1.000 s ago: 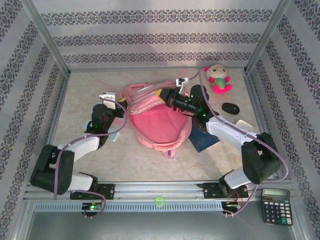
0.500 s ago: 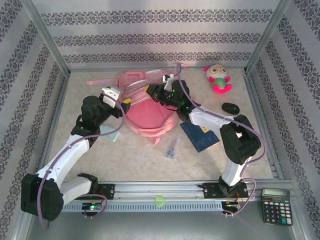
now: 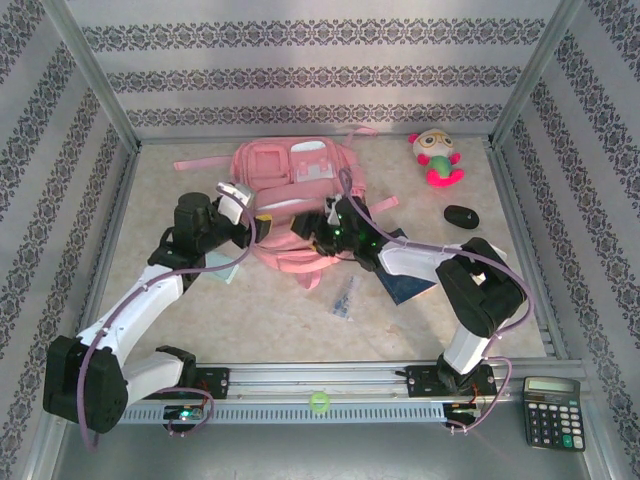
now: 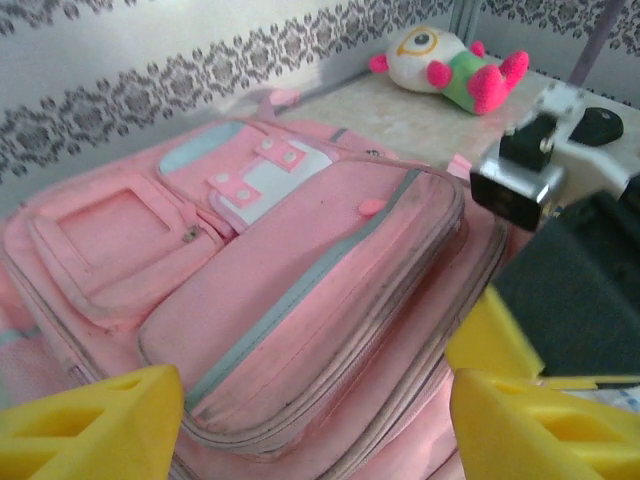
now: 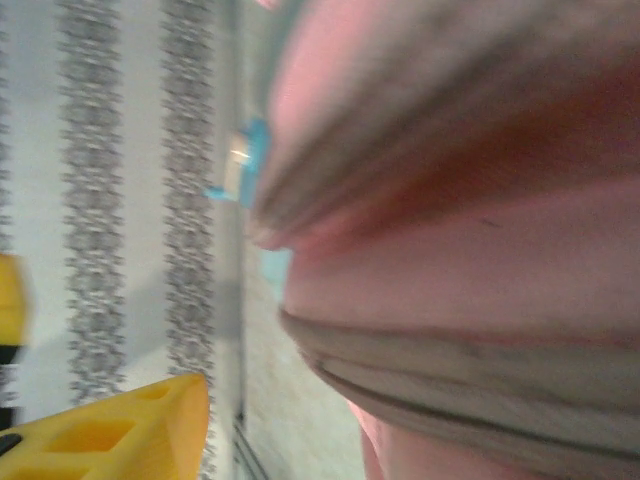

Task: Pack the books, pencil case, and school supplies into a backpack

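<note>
Backpack [image 3: 290,180] now front-up, farther back; right tool [image 3: 318,235], jaws newly apart.

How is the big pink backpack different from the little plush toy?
The backpack is far bigger than the plush toy. The backpack is nearly all pink with a whitish patch; the plush toy has a white face with green and pink. The backpack lies flat, pockets up, in the middle; the plush toy sits near the far right corner. Both have pink and rest on the table.
</note>
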You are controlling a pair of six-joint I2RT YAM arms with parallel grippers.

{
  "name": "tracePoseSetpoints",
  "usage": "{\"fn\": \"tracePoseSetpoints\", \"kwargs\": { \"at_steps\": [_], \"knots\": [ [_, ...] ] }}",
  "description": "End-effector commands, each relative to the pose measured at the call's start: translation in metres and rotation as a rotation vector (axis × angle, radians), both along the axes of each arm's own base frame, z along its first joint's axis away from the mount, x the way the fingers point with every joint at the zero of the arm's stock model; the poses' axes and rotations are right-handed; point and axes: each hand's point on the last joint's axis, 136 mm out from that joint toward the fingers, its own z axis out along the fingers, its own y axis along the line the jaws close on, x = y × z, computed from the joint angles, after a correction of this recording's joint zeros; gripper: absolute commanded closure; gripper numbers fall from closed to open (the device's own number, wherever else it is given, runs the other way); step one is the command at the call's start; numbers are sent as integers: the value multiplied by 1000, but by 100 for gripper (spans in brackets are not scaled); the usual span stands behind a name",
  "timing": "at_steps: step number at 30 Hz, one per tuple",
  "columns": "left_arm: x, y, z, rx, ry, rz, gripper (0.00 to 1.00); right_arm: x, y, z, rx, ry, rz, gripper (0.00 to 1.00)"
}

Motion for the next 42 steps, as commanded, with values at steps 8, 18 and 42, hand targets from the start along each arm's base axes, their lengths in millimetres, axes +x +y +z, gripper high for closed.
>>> {"fn": "tracePoseSetpoints", "kwargs": {
  "at_steps": [8, 18, 42],
  "knots": [
    [-25, -29, -45, -121, 368, 198, 33, -62, -16, 0, -97, 100, 174, 33],
    [-19, -38, -59, -160, 499, 323, 36, -38, -6, 31, -54, 42, 57, 61],
    [35, 40, -173, 44, 815, 708, 55, -15, 30, -16, 46, 278, -233, 43]
  ]
}}
